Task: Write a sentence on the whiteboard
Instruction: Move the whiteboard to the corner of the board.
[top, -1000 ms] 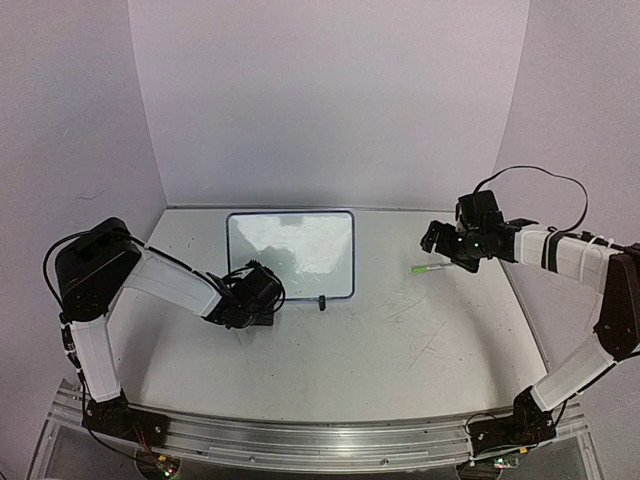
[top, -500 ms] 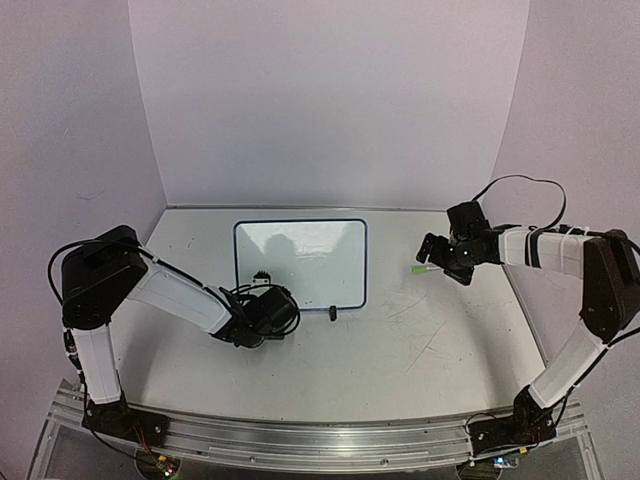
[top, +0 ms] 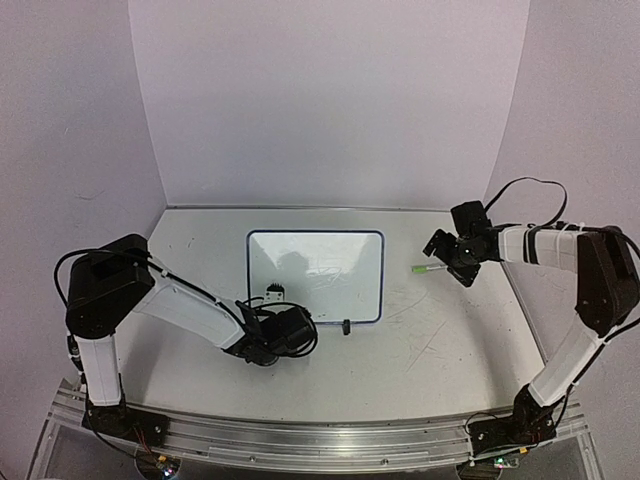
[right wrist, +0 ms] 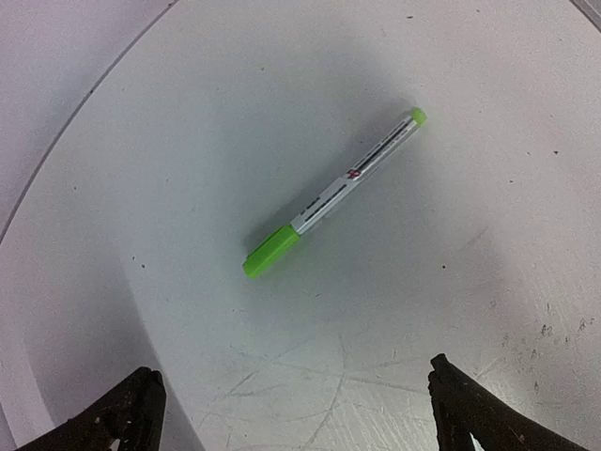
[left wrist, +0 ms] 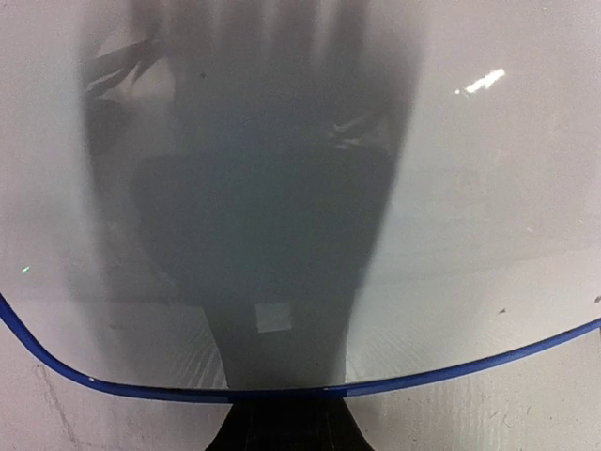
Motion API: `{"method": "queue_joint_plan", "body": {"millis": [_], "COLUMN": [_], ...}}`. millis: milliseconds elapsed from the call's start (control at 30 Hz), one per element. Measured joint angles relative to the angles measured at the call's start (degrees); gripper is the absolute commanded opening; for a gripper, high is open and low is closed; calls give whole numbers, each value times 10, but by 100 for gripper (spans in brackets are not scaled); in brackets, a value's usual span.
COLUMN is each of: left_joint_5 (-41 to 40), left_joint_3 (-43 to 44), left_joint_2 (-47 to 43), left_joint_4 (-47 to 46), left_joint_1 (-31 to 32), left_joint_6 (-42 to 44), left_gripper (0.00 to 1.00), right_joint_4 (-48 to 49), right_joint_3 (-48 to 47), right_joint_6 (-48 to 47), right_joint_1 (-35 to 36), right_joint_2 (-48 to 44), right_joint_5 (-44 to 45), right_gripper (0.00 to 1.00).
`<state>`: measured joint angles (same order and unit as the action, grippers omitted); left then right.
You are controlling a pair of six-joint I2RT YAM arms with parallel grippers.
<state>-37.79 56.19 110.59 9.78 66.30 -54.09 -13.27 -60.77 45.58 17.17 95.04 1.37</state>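
Shifted rightward since earlier: whiteboard (top: 330,262), near edge clamped in left gripper (top: 277,318). Right gripper (right wrist: 300,404) spread wide above green marker (right wrist: 329,193); barrel print visible only in right wrist view.

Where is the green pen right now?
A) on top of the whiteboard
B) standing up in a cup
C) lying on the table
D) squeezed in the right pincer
C: the green pen lies flat on the table, below the open right pincer, which is not touching it.
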Motion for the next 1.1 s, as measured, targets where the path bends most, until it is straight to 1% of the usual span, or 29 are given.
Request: {"method": "queue_joint_plan", "body": {"millis": [100, 233, 567, 600, 667, 767, 867, 900, 1100], "left_joint_5": [-4, -7, -13, -11, -10, -8, -4, -3, 7], "left_joint_3": [15, 26, 51, 53, 54, 55, 57, 57, 55], "left_joint_2": [9, 15, 32, 33, 34, 34, 34, 34, 28], "left_joint_4": [16, 29, 43, 43, 42, 42, 39, 37, 37], "left_joint_1": [10, 15, 30, 31, 33, 38, 50, 56, 79], "left_joint_6": [-10, -15, -14, -14, -14, -8, 3, 6, 19], "left_gripper": [0, 0, 1, 4, 16, 31, 39, 42, 54], "right_joint_4": [-1, -4, -51, -58, -73, -104, -134, -144, -181], "right_joint_3": [-3, -29, -144, -155, -173, -202, -232, -242, -288], "right_joint_6": [35, 71, 118, 124, 135, 147, 152, 153, 146], "right_joint_1": [-18, -39, -46, -46, -45, -45, -45, -45, -43], "right_joint_2": [11, 51, 169, 179, 195, 219, 244, 253, 295], "right_joint_5": [5, 8, 31, 33, 39, 55, 80, 88, 125], "right_gripper": [98, 97, 98, 98, 98, 95, 89, 88, 85]}}
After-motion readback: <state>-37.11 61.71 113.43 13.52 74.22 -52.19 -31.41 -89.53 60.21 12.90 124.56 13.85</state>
